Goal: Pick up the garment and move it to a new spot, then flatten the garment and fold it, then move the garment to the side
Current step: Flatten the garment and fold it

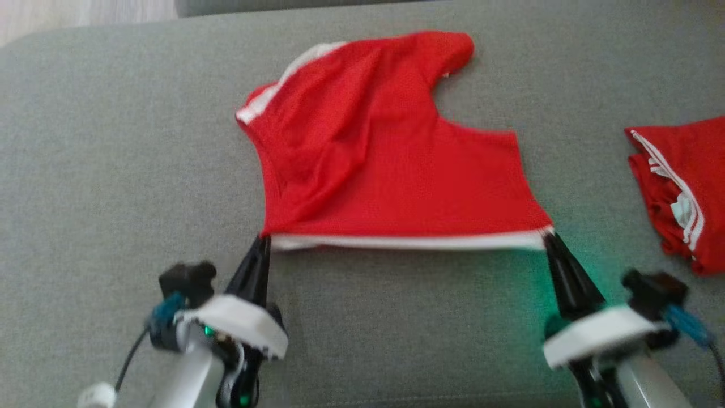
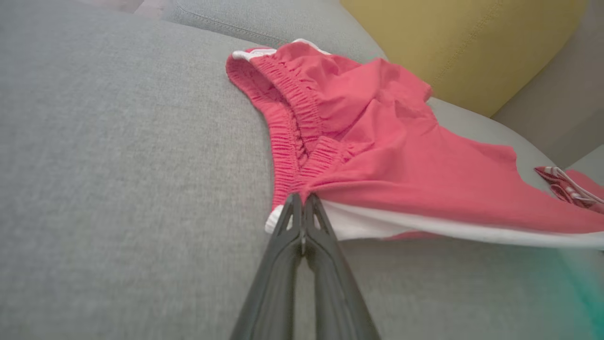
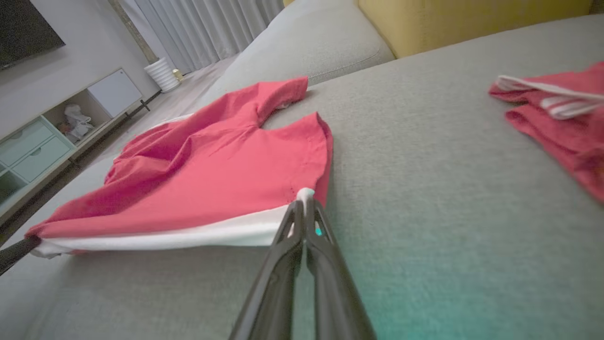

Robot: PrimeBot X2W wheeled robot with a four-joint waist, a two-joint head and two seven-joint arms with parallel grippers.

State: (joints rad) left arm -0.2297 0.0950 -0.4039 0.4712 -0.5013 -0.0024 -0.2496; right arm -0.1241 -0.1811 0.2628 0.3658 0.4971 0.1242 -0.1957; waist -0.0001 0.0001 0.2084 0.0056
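Head camera looks down from above; wrist cameras sit low, close, sharing the garment (image 1: 385, 158).

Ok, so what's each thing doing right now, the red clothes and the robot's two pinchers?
red garment: rumpled on the grey sofa, its white hem stretched between both grippers.
left gripper: shut on the hem's left corner.
right gripper: shut on the hem's right corner.
other red garment: crumpled at the right, untouched.

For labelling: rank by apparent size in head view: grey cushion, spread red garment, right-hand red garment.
1. grey cushion
2. spread red garment
3. right-hand red garment, cropped by the frame, full size unsure
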